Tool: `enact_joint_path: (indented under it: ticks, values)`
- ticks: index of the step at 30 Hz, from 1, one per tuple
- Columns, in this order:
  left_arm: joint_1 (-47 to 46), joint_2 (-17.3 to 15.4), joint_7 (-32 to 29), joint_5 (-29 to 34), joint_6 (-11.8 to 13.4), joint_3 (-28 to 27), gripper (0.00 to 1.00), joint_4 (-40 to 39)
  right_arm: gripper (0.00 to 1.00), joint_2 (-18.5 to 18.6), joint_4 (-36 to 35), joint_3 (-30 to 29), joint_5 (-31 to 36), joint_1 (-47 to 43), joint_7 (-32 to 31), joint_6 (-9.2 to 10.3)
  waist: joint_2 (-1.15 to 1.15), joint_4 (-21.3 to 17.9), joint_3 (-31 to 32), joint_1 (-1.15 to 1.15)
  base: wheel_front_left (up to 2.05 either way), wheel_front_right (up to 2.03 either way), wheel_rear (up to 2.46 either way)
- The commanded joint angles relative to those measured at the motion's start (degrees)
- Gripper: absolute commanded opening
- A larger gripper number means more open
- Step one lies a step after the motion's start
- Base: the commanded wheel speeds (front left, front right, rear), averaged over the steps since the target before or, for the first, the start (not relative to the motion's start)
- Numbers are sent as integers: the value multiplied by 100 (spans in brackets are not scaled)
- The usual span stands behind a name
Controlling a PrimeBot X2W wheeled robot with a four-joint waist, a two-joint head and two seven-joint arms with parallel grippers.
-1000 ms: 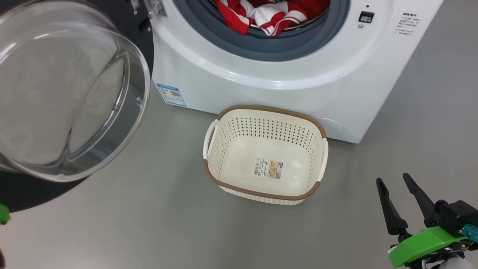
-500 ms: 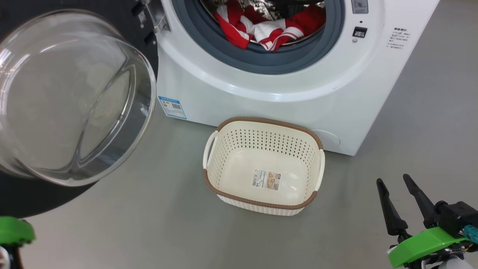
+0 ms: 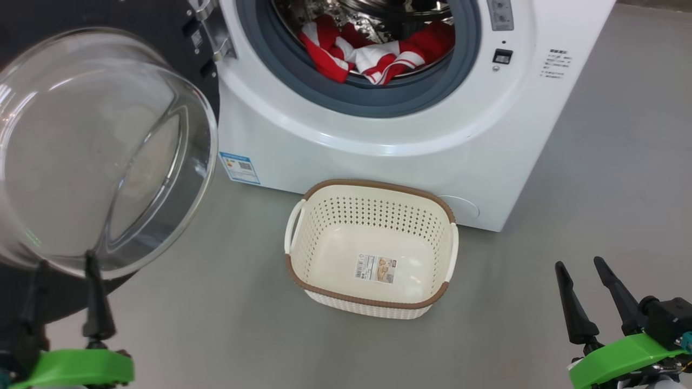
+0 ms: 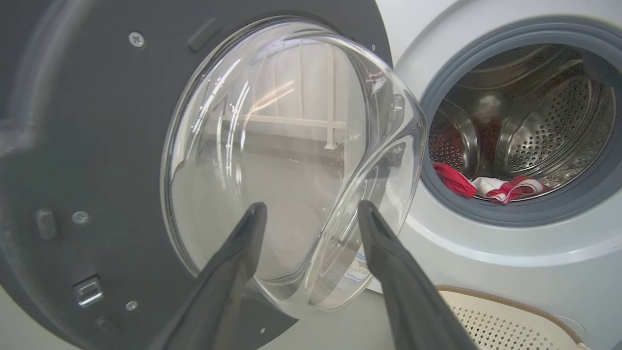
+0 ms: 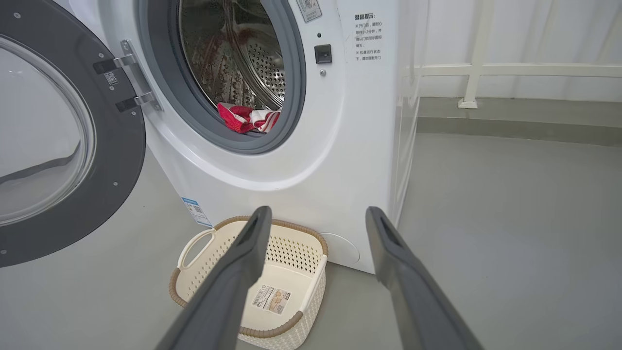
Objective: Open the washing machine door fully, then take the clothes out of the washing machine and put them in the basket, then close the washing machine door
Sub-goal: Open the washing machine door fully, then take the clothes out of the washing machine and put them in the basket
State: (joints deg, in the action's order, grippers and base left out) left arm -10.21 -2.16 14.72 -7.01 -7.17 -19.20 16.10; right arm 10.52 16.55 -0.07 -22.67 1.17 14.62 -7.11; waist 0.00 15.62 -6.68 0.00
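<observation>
You're looking at a plain laundry test room, more lab than home.

At your twelve o'clock a white front-loading washing machine stands by itself on a smooth, seamless grey floor. A cream perforated basket sits on that floor just in front of it. From the right wrist camera, at about two o'clock, you see a plain white wall with a white rail on a post and a low grey kerb along its foot.

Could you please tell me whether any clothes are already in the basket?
No, the basket holds just its sticker, and the red clothes lie inside the drum.
</observation>
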Motion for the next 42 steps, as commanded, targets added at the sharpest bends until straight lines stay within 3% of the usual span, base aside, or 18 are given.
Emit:
enact_joint_path:
  ticks: [1, 7, 19, 30, 42]
  values:
    - [46, -133, 28, -79, -30, -89, 100, -255, 100, 68, -156, 68, 49, -7, 38, -37, 0, -59, 16, 0, 0, 0, 0]
    - [334, -115, 28, -448, -31, 627, 100, -666, 100, 39, -199, -55, 49, -13, 38, -37, 0, -264, 39, 0, 0, 0, 0]
    - [514, -379, 28, -1040, -31, 1698, 100, -947, 100, -8, -272, -254, 24, -101, 38, -37, 0, -821, 36, 0, 0, 0, 0]
    - [578, -475, 28, -1279, -32, 1983, 100, -975, 100, -61, -318, -364, 18, -223, 38, -37, 0, -1248, 63, 0, 0, 0, 0]
    - [638, -507, 28, -1427, -32, 2086, 100, -990, 100, -105, -384, -480, 18, -333, 38, -37, 0, -1456, 106, 0, 0, 0, 0]
